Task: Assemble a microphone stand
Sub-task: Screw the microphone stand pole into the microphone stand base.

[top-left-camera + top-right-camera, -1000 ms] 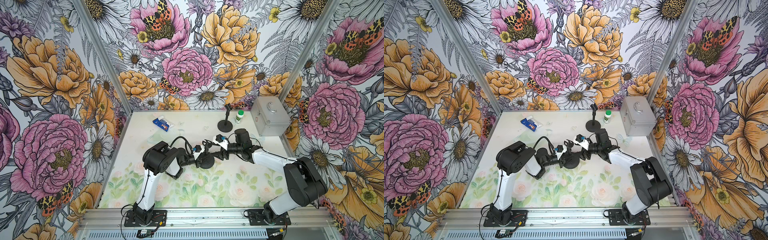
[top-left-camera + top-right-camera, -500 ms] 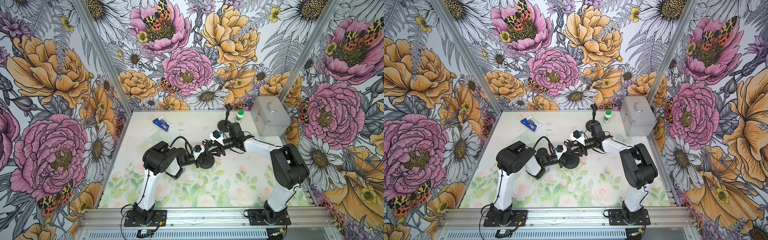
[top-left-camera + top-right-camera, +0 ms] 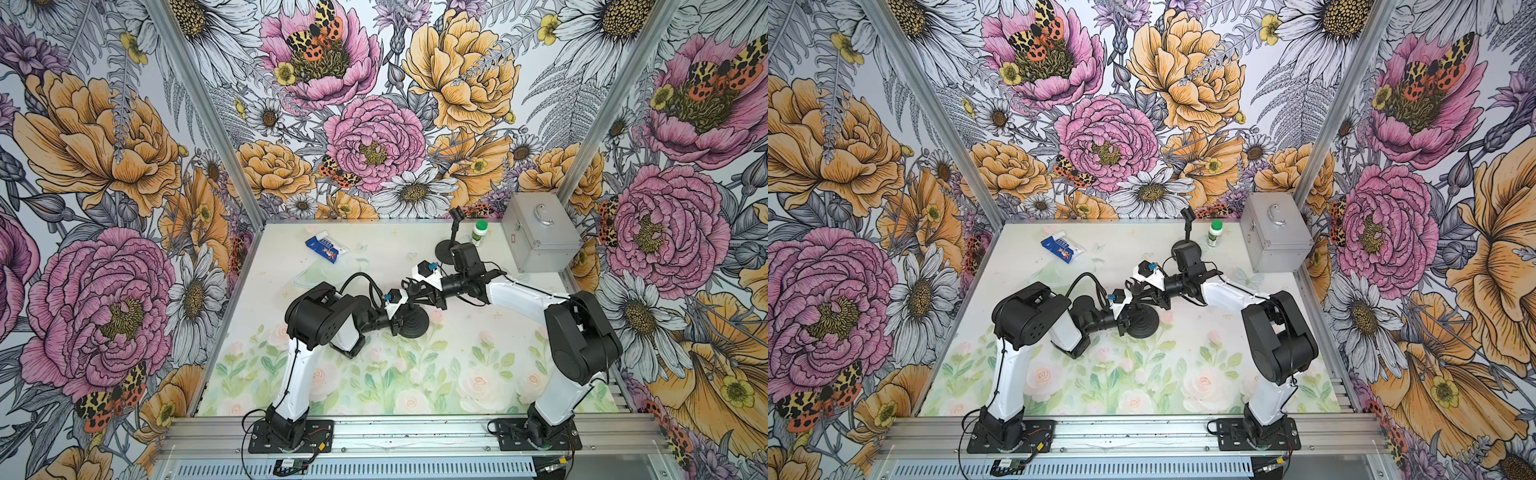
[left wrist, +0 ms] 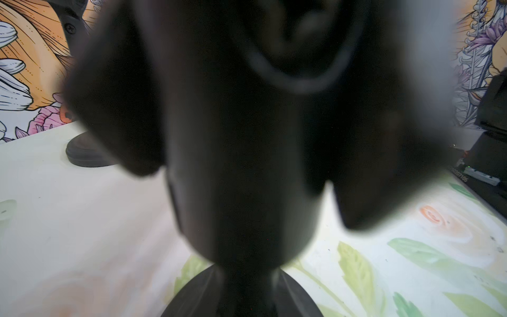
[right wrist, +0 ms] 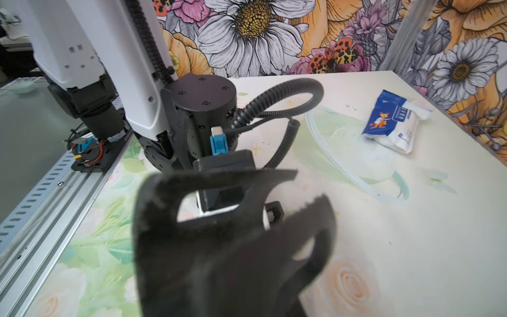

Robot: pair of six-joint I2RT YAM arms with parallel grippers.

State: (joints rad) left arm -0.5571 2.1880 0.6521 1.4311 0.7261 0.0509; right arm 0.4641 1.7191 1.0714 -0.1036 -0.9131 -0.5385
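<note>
Pastel floral mat [image 3: 457, 374], flower-print walls [image 3: 374, 124], alu rail [image 3: 415, 434], mic stand [image 3: 417, 323] mid-mat.

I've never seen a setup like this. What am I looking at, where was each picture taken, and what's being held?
Two robot arms are bolted along the front of a flowery table. Both top views look down from overhead; the remaining two come from a camera on each arm's wrist. At the back sit a blue packet, a green-capped bottle, a metal case and an upright microphone stand. In the middle, the left claw is shut on the pole of another stand. The right claw is shut near that pole's top; whether it pinches anything I cannot tell.
</note>
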